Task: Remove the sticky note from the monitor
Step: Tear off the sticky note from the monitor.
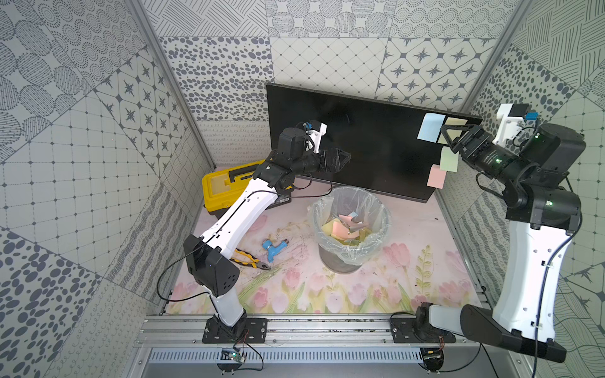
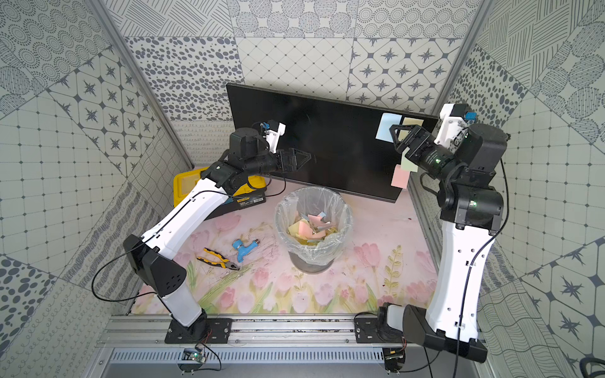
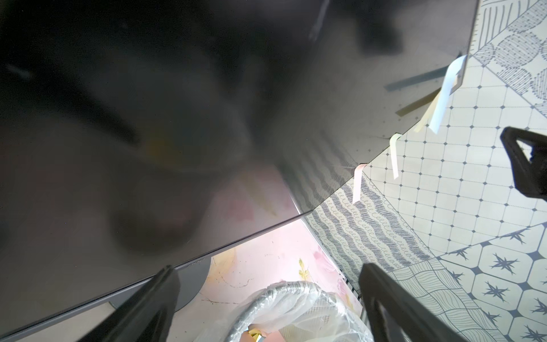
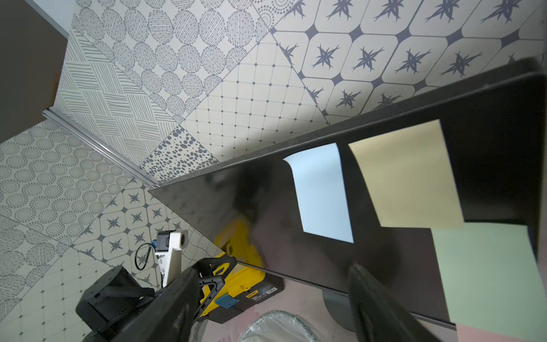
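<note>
Sticky notes (image 1: 431, 127) on monitor (image 1: 360, 140), bin (image 1: 339, 263) in front, toolbox (image 1: 222, 186) nearby.

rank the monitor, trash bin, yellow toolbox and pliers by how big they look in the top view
1. monitor, by far the largest
2. trash bin
3. yellow toolbox; the left arm hides part of it, so its place against the bin is unsure
4. pliers, clearly the smallest

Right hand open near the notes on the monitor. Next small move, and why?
Probably ease the right hand forward to the yellow note and close on its edge: jaws stand open, empty, in front of that note on the monitor.
</note>
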